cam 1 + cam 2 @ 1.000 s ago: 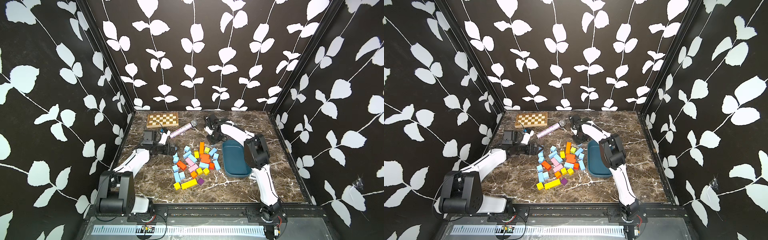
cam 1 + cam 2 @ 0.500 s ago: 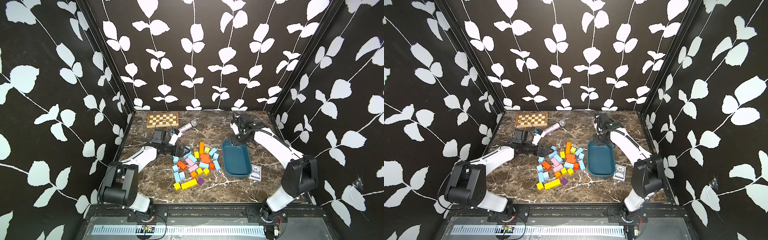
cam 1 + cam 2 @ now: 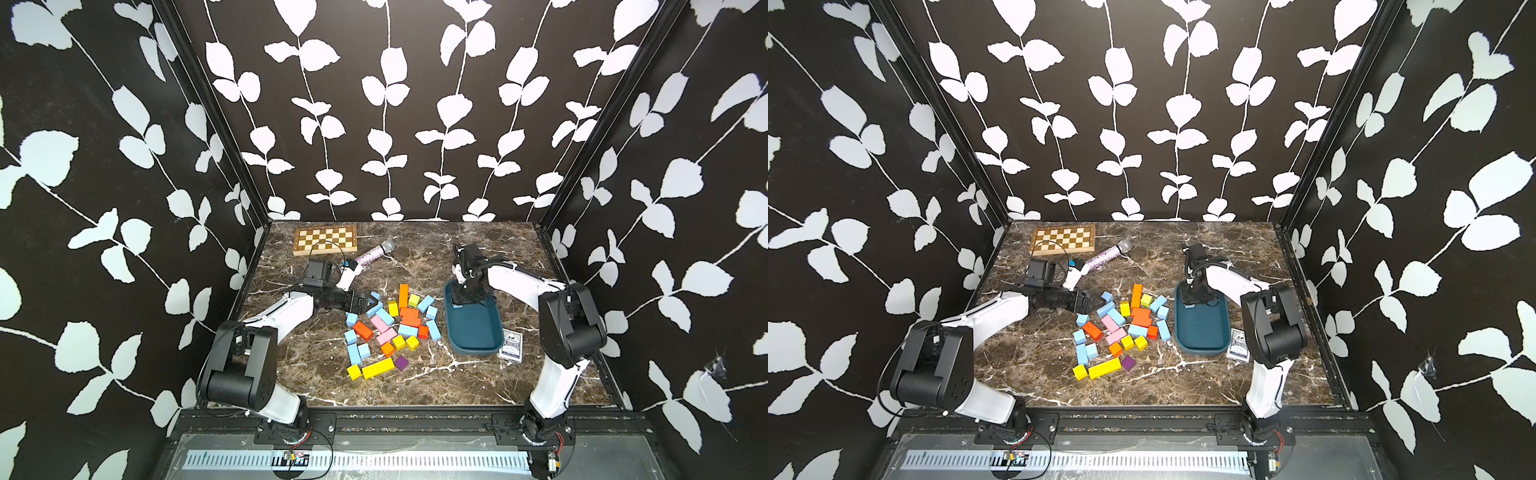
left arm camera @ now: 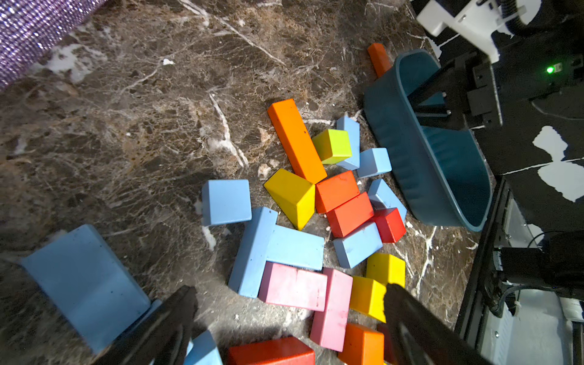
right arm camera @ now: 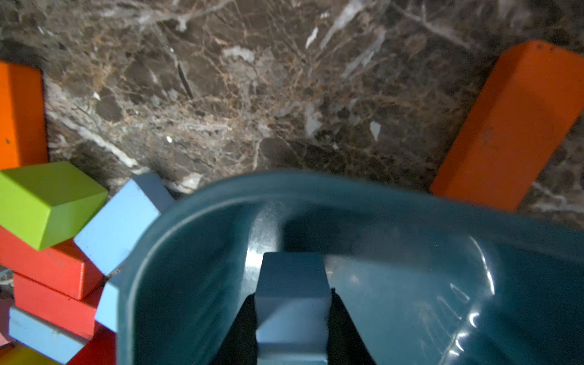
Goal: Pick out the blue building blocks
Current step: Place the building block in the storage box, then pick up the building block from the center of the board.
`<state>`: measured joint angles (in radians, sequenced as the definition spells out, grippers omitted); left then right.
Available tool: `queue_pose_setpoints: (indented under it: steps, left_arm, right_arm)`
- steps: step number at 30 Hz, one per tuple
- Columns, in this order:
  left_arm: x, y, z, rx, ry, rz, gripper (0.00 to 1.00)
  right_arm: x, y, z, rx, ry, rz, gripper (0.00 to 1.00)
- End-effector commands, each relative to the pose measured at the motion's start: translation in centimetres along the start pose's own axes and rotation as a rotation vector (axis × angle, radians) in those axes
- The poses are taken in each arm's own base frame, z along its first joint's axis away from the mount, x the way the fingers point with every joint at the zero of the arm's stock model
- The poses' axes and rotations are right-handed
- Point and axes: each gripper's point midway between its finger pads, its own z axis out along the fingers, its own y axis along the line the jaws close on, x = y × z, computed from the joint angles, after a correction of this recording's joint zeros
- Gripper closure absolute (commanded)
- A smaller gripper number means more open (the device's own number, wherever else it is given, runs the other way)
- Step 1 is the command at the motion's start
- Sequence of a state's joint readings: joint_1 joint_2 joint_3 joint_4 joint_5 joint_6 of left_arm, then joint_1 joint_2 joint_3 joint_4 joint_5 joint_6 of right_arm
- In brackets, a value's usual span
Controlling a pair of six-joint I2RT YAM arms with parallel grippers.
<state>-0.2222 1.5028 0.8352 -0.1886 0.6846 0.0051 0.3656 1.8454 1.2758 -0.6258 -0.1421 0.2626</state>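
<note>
Barely begun, I judge: the right pincer [image 3: 465,297] grips one blue block [image 5: 292,284] inside the otherwise bare tray [image 3: 476,336], while the left pincer [image 3: 365,301] gapes empty beside the pile [image 3: 409,316], its blue blocks [image 4: 226,202] unpicked.

Top views high, facing down; wrist views close (both share tray [image 4: 392,142])

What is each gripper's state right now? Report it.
Left gripper: open, holding nothing.
Right gripper: shut on a blue block, over the tray.
</note>
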Motion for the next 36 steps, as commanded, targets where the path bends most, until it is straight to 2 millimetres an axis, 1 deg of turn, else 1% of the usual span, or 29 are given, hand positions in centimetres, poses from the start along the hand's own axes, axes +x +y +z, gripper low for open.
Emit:
queue_pose_setpoints:
  steps: [1,5,7,8,12,16,21,24,25,27,28,29,32,34,36]
  left_arm:
    - [-0.6,-0.3,-0.8,-0.019,-0.015,0.054,0.06]
    - [-0.5,-0.3,-0.8,-0.02,-0.015,0.06,0.06]
    - [-0.5,-0.3,-0.8,-0.02,-0.015,0.059,0.06]
    - [-0.6,-0.3,-0.8,-0.02,-0.015,0.062,0.06]
    - [-0.4,-0.3,-0.8,-0.022,-0.012,0.065,0.06]
    - [-0.4,-0.3,-0.9,-0.024,-0.014,0.068,0.06]
    - [-0.4,-0.2,-0.9,-0.034,-0.012,0.069,0.05]
    - [-0.6,0.5,-1.1,-0.075,-0.018,0.04,0.04]
    - [-0.6,0.5,-1.1,-0.077,-0.015,0.04,0.04]
    - [-0.7,1.6,-1.4,-0.144,-0.012,0.035,0.04]
    - [-0.9,1.9,-1.6,-0.164,-0.014,0.03,0.04]
    - [-1.0,2.4,-1.9,-0.186,-0.017,0.023,0.04]
    - [-1.4,4.3,-3.3,-0.276,-0.04,-0.017,0.03]
    - [-1.4,5.8,-4.4,-0.343,-0.054,-0.037,0.03]
    - [-1.3,7.1,-5.6,-0.397,-0.072,-0.054,0.02]
  right_arm:
    - [-0.8,0.5,0.3,-0.028,-0.036,0.029,0.72]
    - [-0.9,0.6,0.8,-0.033,-0.036,0.04,0.7]
    - [-0.9,0.6,0.9,-0.033,-0.034,0.041,0.64]
    - [-0.9,0.5,0.9,-0.032,-0.032,0.042,0.63]
    - [-0.9,0.6,0.4,-0.036,-0.043,0.045,0.62]
    - [-0.9,0.9,-1.1,-0.044,-0.06,0.043,0.61]
    - [-0.8,0.9,-4.3,-0.036,-0.106,0.053,0.59]
    - [-0.4,1.3,-6.1,-0.029,-0.118,0.043,0.59]
    - [-0.4,1.6,-6.7,-0.02,-0.126,0.032,0.59]
    - [-0.5,2.6,-7.8,0.0,-0.141,-0.001,0.59]
    - [-0.4,3.3,-7.9,0.003,-0.141,-0.017,0.59]
    - [-1.2,4.4,-8.8,-0.001,-0.165,-0.04,0.59]
    - [-2.0,6.8,-9.1,0.029,-0.171,-0.102,0.59]
    - [-2.5,8.2,-8.8,0.039,-0.161,-0.137,0.59]
    - [-2.8,9.6,-7.9,0.053,-0.136,-0.177,0.59]
